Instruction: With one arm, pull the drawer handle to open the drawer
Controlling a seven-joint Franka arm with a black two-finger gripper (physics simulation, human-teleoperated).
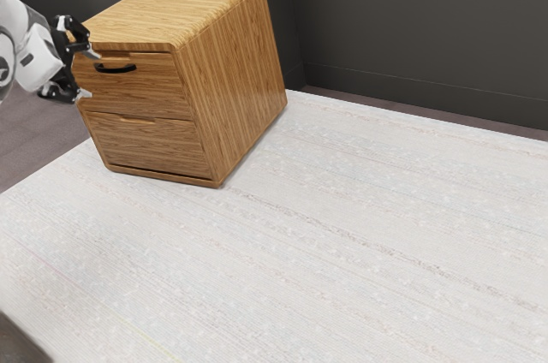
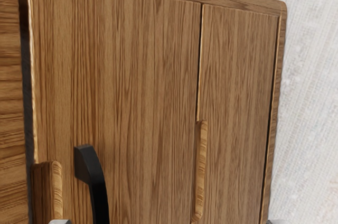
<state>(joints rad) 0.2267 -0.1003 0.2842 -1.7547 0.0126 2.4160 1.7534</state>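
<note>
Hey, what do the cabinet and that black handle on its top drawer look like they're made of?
Cabinet: looks like light wood or wood veneer, matte, with streaky grain on every face. Black handle: smooth, evenly black, no grain, so probably painted metal or plastic; the look alone doesn't settle which.

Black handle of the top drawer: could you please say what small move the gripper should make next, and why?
Probably ease the gripper forward until its open fingers straddle the black handle; it hovers just short of the top drawer, not gripping.
</note>
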